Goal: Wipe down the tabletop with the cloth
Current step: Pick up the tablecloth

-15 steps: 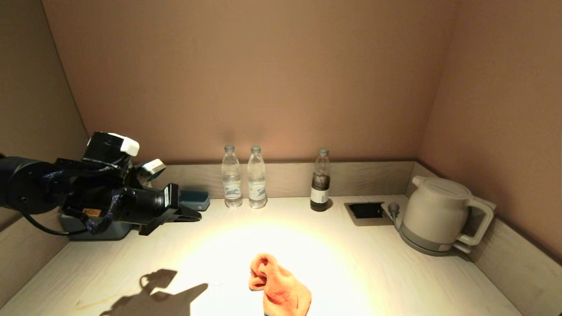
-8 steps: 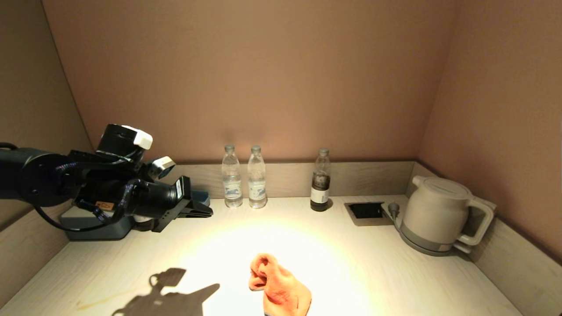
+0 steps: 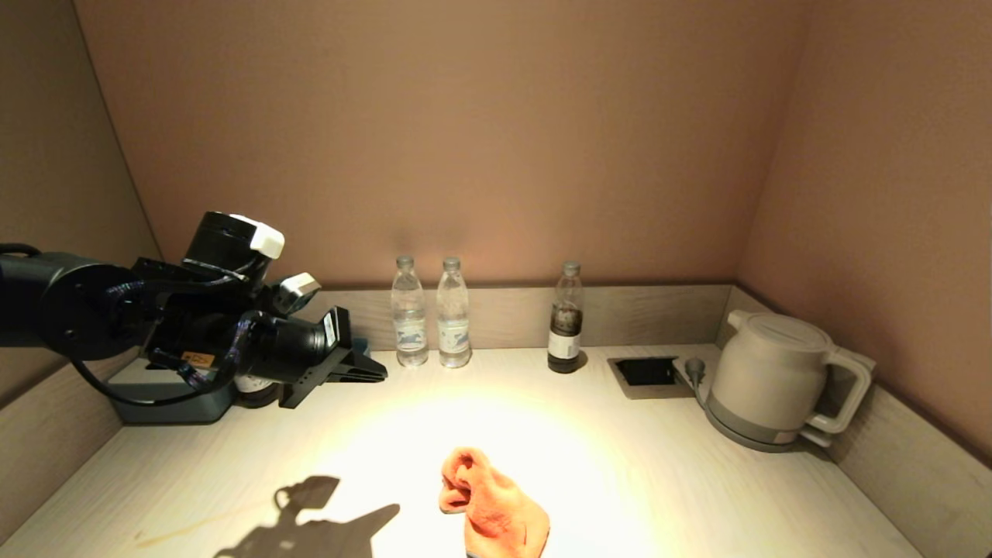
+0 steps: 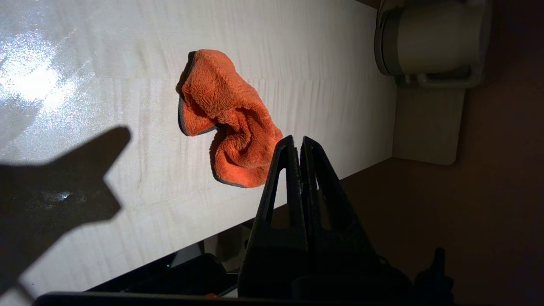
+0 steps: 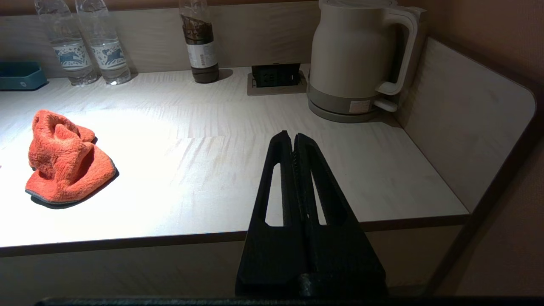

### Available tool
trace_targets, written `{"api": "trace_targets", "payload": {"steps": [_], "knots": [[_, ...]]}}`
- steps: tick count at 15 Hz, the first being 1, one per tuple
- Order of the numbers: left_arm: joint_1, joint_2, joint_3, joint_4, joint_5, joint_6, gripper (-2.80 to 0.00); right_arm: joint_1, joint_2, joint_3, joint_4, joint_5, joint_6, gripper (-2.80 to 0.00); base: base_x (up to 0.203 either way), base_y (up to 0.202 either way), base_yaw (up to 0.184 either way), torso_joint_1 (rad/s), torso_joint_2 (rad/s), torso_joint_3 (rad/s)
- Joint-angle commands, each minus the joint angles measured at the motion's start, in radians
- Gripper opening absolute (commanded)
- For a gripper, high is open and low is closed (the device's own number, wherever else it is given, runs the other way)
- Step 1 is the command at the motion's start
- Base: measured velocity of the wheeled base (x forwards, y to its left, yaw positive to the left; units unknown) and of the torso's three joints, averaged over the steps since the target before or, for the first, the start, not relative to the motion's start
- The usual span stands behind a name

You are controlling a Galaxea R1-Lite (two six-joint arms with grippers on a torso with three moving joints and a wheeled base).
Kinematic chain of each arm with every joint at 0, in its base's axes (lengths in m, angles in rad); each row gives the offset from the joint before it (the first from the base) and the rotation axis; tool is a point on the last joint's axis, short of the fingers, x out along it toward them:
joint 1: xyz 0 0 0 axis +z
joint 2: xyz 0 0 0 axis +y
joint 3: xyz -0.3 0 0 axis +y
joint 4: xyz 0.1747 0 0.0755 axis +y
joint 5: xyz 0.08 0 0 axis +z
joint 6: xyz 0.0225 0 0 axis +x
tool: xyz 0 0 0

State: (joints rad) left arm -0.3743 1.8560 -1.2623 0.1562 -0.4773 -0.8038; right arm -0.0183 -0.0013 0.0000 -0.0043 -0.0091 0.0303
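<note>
Left gripper: you see the left gripper up in the air over the left rear part of the counter, its two black fingers pressed flat together, clenched on nothing and touching nothing.
Left gripper and cloth: your left wrist view shows the fingertips above the surface with the cloth lying beyond them, apart from them.
Right gripper: you find the right gripper only in its own wrist view, held off the front edge of the counter, fingers closed against each other, empty.
Cloth: the orange rag with its dark grey edge lies crumpled in a heap on the tabletop, near the front edge and about mid-width, well apart from both grippers.
Surface: you have a pale wood-grain top with a bright pool of light in the middle and the arm's shadow falling front left; a low wood-grain rim runs along the back and sides.
At the back: two clear water bottles stand side by side, a dark-filled bottle to their right, then a recessed socket panel.
Right rear corner: a beige kettle sits on its base.
Left rear: a blue-grey box sits under the arm.
Room: plain brown walls close in on three sides.
</note>
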Motion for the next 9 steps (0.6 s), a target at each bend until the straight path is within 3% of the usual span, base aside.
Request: {"api": "trace_targets", "payload": {"steps": [1,7,8,9], "knots": [[0.0,0.0,0.004,0.0,-0.001,-0.005,-2.8,0.0,0.001,0.0,0.0,0.0,0.0,-2.8,0.0,0.0,0.0,0.0,0.0,0.0],[-0.063,0.047,0.001,0.002,0.001,-0.003,-2.8,0.0,0.001,0.0,0.0,0.0,0.0,-2.8,0.0,0.0,0.0,0.0,0.0,0.0],[-0.093,0.07,-0.003,0.001,0.012,-0.003,0.0,0.0,0.001,0.0,0.0,0.0,0.0,-2.8,0.0,0.0,0.0,0.0,0.0,0.0],[-0.125,0.097,-0.008,0.0,0.038,-0.002,0.0,0.0,0.001,0.0,0.0,0.0,0.0,-2.8,0.0,0.0,0.0,0.0,0.0,0.0]]}}
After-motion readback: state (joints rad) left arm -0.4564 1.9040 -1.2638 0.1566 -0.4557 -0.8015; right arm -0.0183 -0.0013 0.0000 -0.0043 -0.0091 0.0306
